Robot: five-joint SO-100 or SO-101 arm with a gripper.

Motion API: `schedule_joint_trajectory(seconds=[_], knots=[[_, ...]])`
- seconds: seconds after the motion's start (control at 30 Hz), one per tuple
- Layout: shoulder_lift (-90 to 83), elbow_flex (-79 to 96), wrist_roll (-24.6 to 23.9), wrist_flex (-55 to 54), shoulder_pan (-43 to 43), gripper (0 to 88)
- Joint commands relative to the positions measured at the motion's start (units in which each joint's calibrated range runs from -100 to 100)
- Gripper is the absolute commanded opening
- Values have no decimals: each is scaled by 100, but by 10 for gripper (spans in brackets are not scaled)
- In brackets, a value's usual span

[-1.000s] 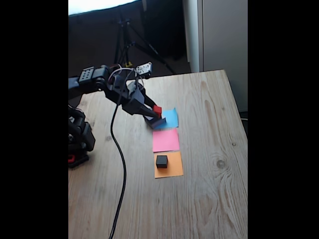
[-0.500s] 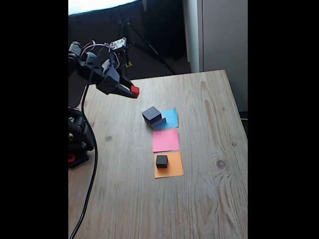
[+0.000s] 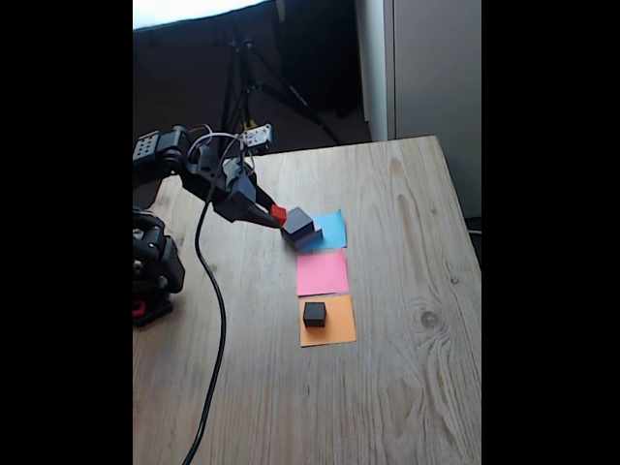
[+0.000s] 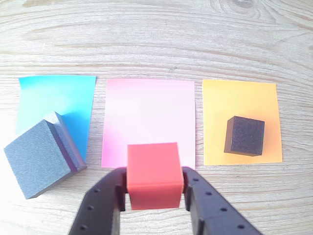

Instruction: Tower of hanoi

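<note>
Fingers (image 4: 154,196) clamped on red cube (image 4: 154,172), arm dropped back down vs 0.5 s ago, now just beside blk/grey stack (image 3: 301,228)

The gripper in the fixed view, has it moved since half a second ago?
Yes. The gripper, shut on the red cube, has come down and right toward the stack at the blue square; before it was high, far to the left.

Wooden table (image 3: 407,387), blue paper square (image 4: 58,98), pink paper square (image 4: 149,112), orange paper square (image 4: 239,100), tripod (image 3: 247,82)
</note>
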Motion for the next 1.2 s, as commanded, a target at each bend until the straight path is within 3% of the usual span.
schedule_joint_trajectory(seconds=[0.0,0.17,0.33,0.43,0.7,0.83,1.17], knots=[[-362,1211,316,-1400,195,24],[-294,2629,633,-3107,303,24],[176,3101,416,-4079,253,24],[607,3483,299,-5188,195,24],[1841,3747,132,-7041,103,25],[2394,3811,382,-7794,53,23],[3771,3765,483,-9566,53,23]])
